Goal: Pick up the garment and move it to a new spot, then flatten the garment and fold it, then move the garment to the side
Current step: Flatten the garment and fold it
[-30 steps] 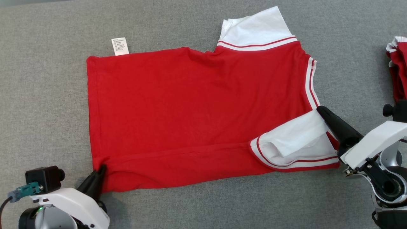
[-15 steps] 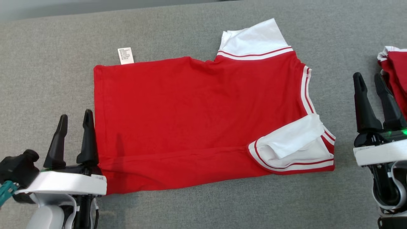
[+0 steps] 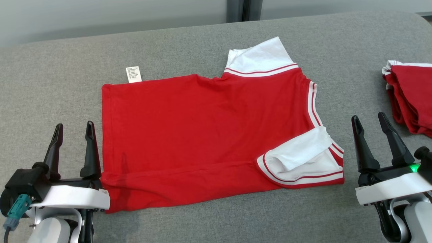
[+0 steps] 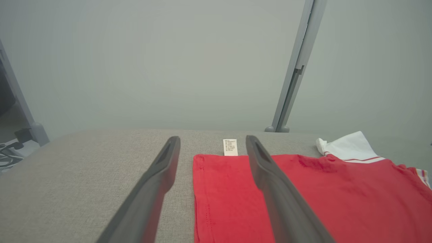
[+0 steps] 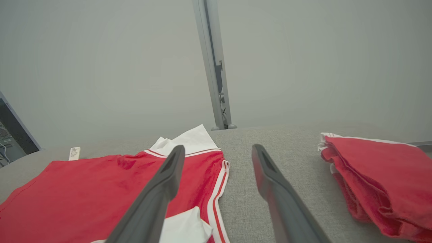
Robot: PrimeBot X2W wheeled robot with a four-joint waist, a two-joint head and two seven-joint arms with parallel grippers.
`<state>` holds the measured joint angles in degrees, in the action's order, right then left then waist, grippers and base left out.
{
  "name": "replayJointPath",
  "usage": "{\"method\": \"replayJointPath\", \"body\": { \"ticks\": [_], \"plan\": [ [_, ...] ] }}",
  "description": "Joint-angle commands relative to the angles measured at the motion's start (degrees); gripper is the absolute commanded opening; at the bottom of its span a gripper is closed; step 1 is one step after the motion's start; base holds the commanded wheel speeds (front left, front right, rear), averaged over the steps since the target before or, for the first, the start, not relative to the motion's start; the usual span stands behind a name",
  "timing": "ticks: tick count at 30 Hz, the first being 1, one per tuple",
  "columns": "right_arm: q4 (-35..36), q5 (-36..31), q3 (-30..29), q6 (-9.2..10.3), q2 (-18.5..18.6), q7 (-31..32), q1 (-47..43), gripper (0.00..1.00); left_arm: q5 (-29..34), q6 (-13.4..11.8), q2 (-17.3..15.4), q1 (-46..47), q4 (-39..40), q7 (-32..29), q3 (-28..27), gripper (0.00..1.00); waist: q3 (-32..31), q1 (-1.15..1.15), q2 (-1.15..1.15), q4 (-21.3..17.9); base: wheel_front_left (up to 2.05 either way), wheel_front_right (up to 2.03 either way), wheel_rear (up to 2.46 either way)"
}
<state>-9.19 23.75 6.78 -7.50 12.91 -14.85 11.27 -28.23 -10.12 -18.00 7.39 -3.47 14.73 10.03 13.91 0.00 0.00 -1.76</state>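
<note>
The garment is a red shirt with white, red-striped sleeves, lying flat on the grey surface with its near edge folded over. A white care label sticks out at its far left edge. My left gripper stands open just left of the shirt's near left corner, touching nothing. My right gripper stands open to the right of the folded white sleeve, apart from it. In the left wrist view the red hem shows between the open fingers. The right wrist view shows the shirt at left.
A pile of folded red and white garments lies at the right edge of the grey surface; it also appears as a red stack in the right wrist view. A grey post and pale wall stand behind the far edge.
Both grippers let go of the garment's near left corner and folded white sleeve, opened and drew back upright. The head camera tilted up, so the far edge and wall came into view.
</note>
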Motion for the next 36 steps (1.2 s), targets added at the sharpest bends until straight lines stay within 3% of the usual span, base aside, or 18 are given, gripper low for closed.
{"method": "replayJointPath", "body": {
  "ticks": [1,12,24,31,32,33,34,35,36],
  "plan": [
    [-0.21,-0.24,-0.06,0.02,0.05,-0.44,-0.15,1.0,0.41,0.19,-0.21,-0.08,-0.16,0.21,-0.09,1.0,-0.14,0.0,0.0,0.02,0.0,0.0,0.0],
    [-3.38,0.1,0.42,0.02,0.32,-0.47,-1.54,1.0,0.73,0.72,-0.46,-1.37,-3.09,-0.75,1.51,1.0,0.04,0.0,0.0,0.68,0.0,0.0,0.0],
    [-11.62,2.22,1.82,0.02,-1.64,-0.36,-6.61,1.0,-1.45,1.58,3.85,-8.92,-7.69,0.02,3.9,1.0,1.73,0.0,0.0,1.92,0.0,0.0,0.0],
    [-14.94,3.96,4.13,0.02,-1.63,0.18,-4.63,1.0,-4.58,3.72,4.99,-7.49,-14.44,-4.26,4.69,1.0,1.85,0.0,0.0,2.0,0.0,0.0,0.0],
    [-15.44,4.42,4.59,0.02,-1.61,0.68,-4.37,0.92,-5.54,4.25,5.16,-7.33,-15.67,-5.8,4.94,1.0,1.86,0.0,0.0,1.98,0.0,0.0,0.0],
    [-15.8,4.75,4.99,0.02,-1.46,0.8,-3.92,0.49,-6.05,4.63,5.21,-7.09,-16.53,-7.02,5.02,0.98,1.9,0.0,0.0,1.96,0.0,0.0,0.0],
    [-16.23,5.36,5.45,0.02,-1.42,1.3,-3.59,0.37,-6.81,5.19,5.34,-6.79,-17.31,-8.22,5.17,0.53,1.91,0.0,0.0,1.97,0.0,0.0,0.0],
    [-16.59,5.82,5.7,0.02,-1.34,1.44,-3.39,0.0,-7.77,5.62,5.65,-6.69,-17.92,-9.55,5.21,0.13,1.93,0.0,0.0,1.98,0.0,0.0,0.0],
    [-16.69,6.09,5.84,0.02,-1.21,1.45,-3.14,0.0,-8.27,5.99,5.77,-6.53,-18.31,-10.38,5.37,0.0,1.96,0.0,0.0,2.0,0.0,0.0,0.0]
  ]
}}
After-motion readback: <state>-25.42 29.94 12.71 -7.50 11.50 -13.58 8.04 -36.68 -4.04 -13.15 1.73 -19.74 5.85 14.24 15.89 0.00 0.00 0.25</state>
